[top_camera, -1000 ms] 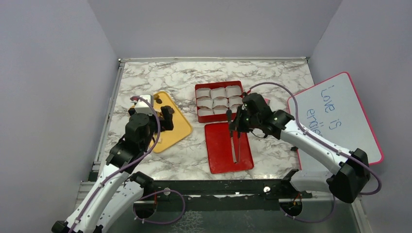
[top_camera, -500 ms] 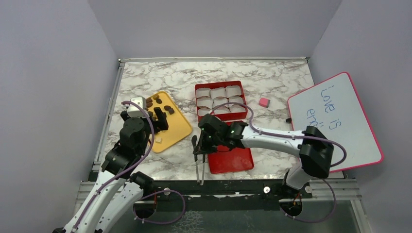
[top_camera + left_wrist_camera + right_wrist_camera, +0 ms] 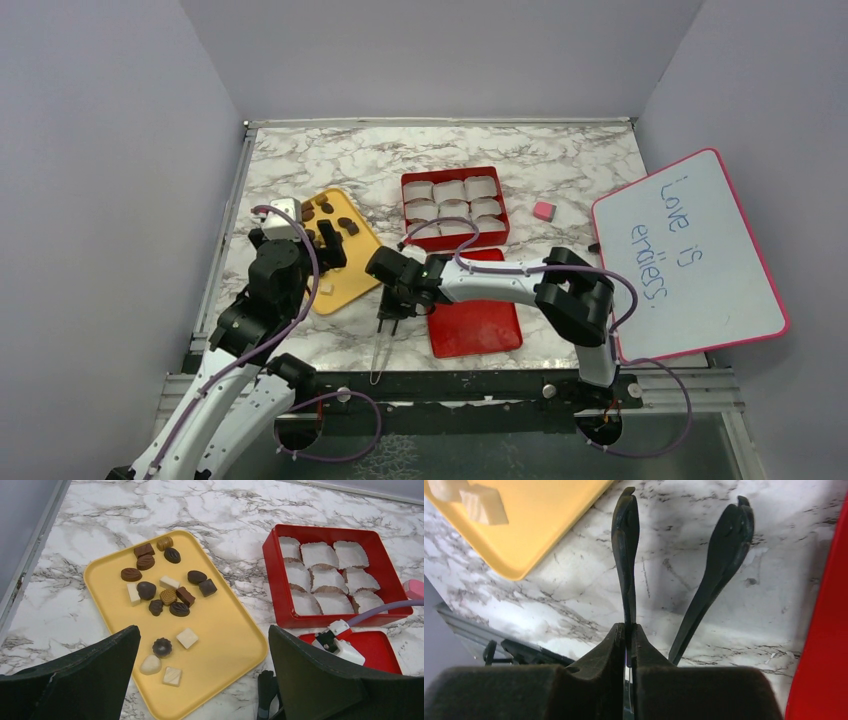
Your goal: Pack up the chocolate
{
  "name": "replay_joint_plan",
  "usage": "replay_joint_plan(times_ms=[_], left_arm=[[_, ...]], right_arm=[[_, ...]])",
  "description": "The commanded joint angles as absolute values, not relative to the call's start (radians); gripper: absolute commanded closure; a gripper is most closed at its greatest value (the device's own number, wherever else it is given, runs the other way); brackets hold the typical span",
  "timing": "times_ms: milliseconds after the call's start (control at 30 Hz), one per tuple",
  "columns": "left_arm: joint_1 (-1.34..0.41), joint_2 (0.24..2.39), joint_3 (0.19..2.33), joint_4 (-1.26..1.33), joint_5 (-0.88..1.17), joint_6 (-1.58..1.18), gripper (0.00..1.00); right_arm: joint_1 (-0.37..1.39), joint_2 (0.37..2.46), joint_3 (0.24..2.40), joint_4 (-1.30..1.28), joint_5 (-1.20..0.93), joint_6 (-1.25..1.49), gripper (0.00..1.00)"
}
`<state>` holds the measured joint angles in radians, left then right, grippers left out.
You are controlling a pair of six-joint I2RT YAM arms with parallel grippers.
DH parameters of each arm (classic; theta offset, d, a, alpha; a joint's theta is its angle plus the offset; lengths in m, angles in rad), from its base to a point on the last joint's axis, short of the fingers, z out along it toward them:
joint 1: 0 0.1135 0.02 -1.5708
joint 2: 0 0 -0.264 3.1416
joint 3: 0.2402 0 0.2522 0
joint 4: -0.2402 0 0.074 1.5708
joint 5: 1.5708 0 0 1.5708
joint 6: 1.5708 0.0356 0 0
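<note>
The chocolate [image 3: 165,587], several dark brown and pale cream pieces, lies on a yellow tray [image 3: 225,630], also seen from the top [image 3: 365,262]. My left gripper [image 3: 202,630] hovers open and empty above the tray. My right gripper [image 3: 629,630] is shut on one arm of black tongs [image 3: 625,545]; the tongs' tips point at the marble by the tray's corner. From the top it [image 3: 392,298] sits between the tray and the red lid [image 3: 478,322]. The red box [image 3: 505,212] holds white paper cups with no pieces in them.
A small pink block [image 3: 543,210] lies right of the box. A pink-framed whiteboard [image 3: 690,250] leans at the right. Two pale cubes [image 3: 479,502] sit near the tray's corner. The table's near edge and metal rail [image 3: 450,385] lie just in front of the tongs.
My right arm has swung left with the tongs, from over the red lid to the marble beside the yellow tray. The left gripper has barely moved.
</note>
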<state>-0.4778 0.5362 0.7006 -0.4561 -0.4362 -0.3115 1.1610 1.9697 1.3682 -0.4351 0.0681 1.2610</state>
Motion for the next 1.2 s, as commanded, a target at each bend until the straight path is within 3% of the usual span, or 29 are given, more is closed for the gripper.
replay_joint_plan(times_ms=[0,133,367,733,1033,1167], left_arm=[[-0.474,0.574,0.749,-0.470,-0.425,-0.333,0.01],[-0.474,0.584,0.750,-0.473,-0.425,-0.350,0.01],[-0.474,0.613,0.754,-0.482,-0.381,-0.387,0.01],[-0.476,0.853,0.788,-0.568,0.026,-0.498,0.02],[-0.658,1.046,0.778,-0.585,0.027,-0.550,0.01],[-0.761,1.082,0.763,-0.587,-0.026,-0.607,0.06]], right_arm=[[1.159,1.987,1.397,-0.524,0.192,1.290,0.88],[1.158,1.992,1.419,-0.569,0.241,1.273,0.79],[1.157,1.912,1.419,-0.548,0.276,1.123,0.55],[1.157,1.557,1.228,-0.560,0.370,0.923,0.10],[1.157,1.293,1.123,-0.677,0.618,0.918,0.00],[1.157,1.166,1.058,-0.638,0.650,0.895,0.00]])
